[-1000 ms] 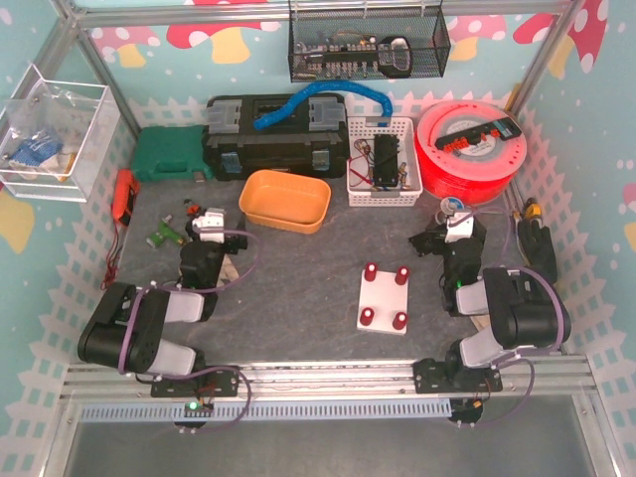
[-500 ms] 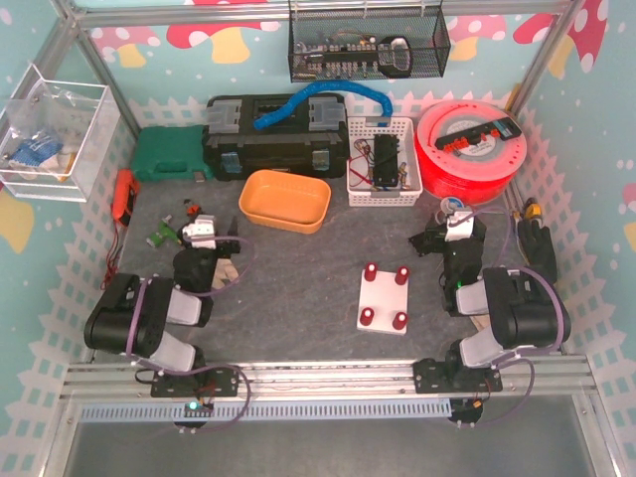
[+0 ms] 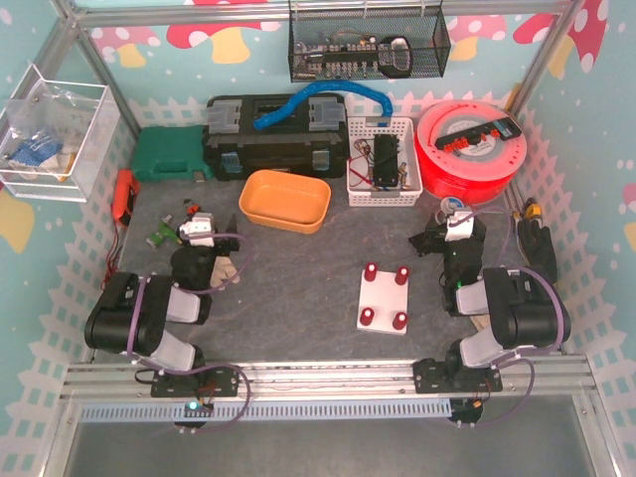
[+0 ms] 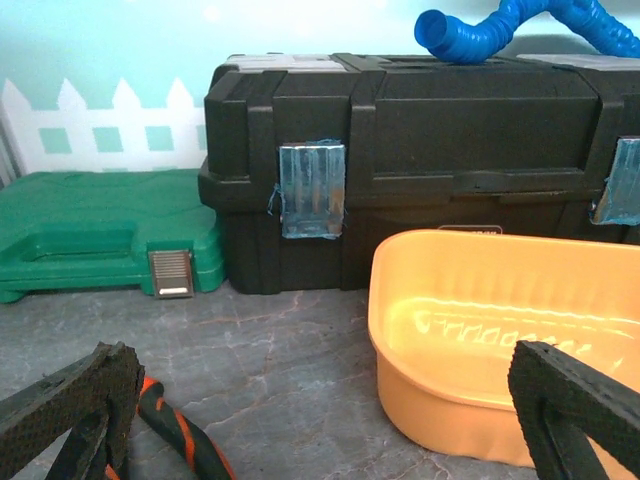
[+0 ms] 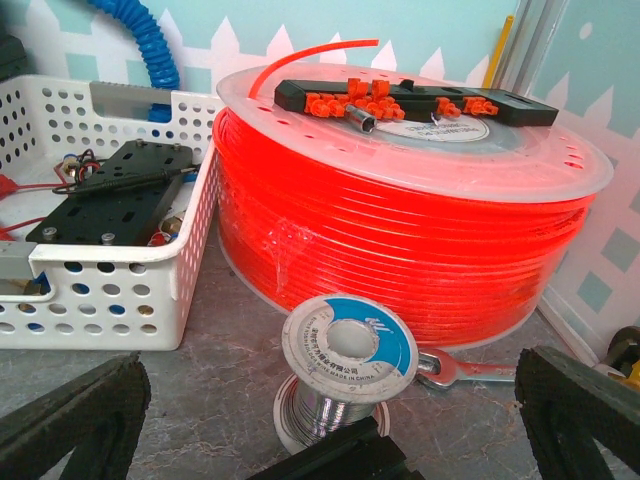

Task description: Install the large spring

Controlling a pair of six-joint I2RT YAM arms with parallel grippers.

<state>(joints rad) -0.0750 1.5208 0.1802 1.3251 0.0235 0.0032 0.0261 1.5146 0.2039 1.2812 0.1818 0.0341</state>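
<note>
Right pincer (image 3: 449,237) wide, near red-posted plate (image 3: 383,296).

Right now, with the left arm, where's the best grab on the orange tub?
Probably the near wall's rim. The orange tub sits upright and open-topped, and it looks too wide to span. Come from above with the left gripper, one finger inside and one outside.

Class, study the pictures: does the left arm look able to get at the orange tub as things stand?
Probably yes. The left gripper stands open, facing the orange tub, which sits ahead to its right with bare mat between. The black toolbox lies behind the tub, not in the way.
</note>
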